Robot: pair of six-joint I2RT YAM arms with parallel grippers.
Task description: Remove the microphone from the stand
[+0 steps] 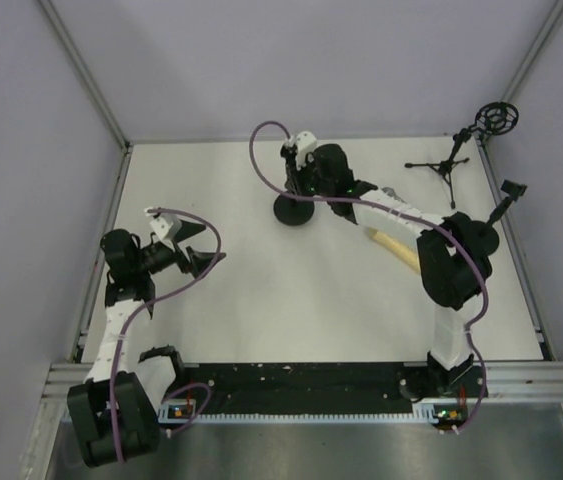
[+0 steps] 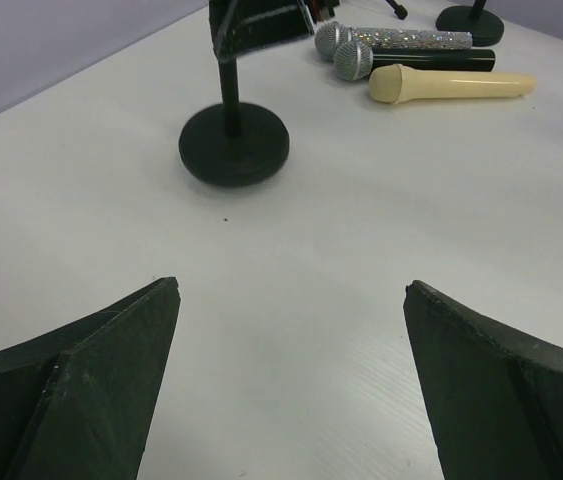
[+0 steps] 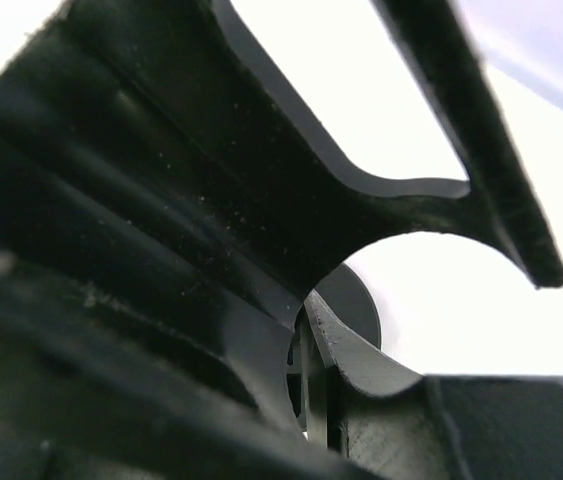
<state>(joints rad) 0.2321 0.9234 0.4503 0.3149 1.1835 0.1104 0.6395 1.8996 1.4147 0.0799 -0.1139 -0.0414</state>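
The black microphone stand has a round base at the table's back middle; base and pole also show in the left wrist view. My right gripper is at the stand's top. In the right wrist view its jaws stand close together around a thin black upright part, with the U-shaped clip right above and nothing showing in it. Three microphones lie on the table under the right arm: a glittery silver one, a black one and a cream one. My left gripper is open and empty.
A small tripod stand with a ring mount stands at the back right. Another stand's clip rises by the right wall, and its round base shows in the left wrist view. Grey walls enclose the table.
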